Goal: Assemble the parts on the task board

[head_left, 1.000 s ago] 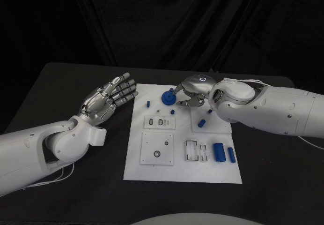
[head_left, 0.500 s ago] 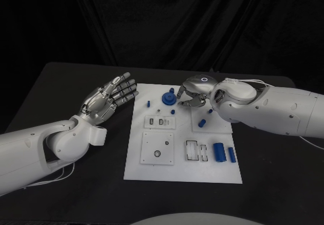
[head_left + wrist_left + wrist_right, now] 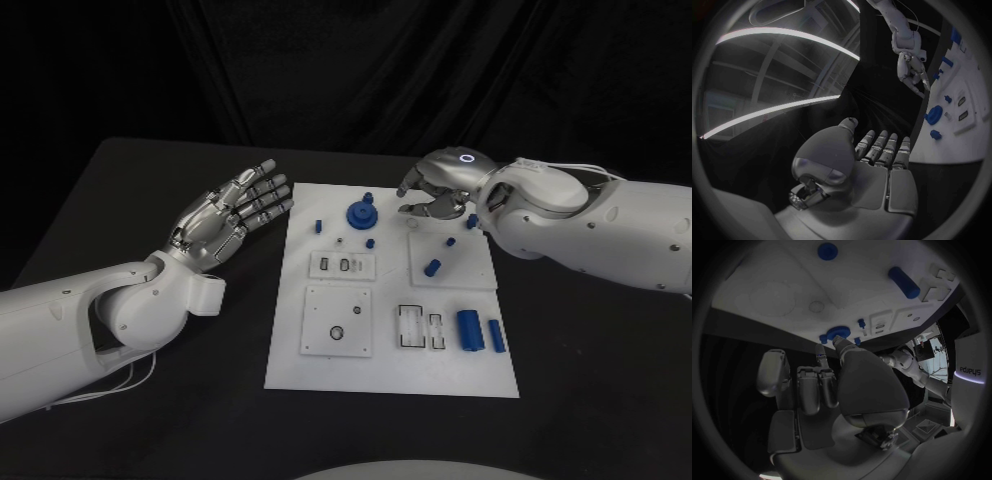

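Both hands hold nothing: the left hand hovers flat with fingers spread, left of the white rectangular task board. The right hand, fingers loosely curled and released, hangs over the board's far edge, just right of the round blue gear-shaped part standing there.

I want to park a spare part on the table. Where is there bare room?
Free: black table near the board's front edge, and right of the task board. Crowded: the board's far end around the blue disc, under the right hand; the left hand borders its left edge.
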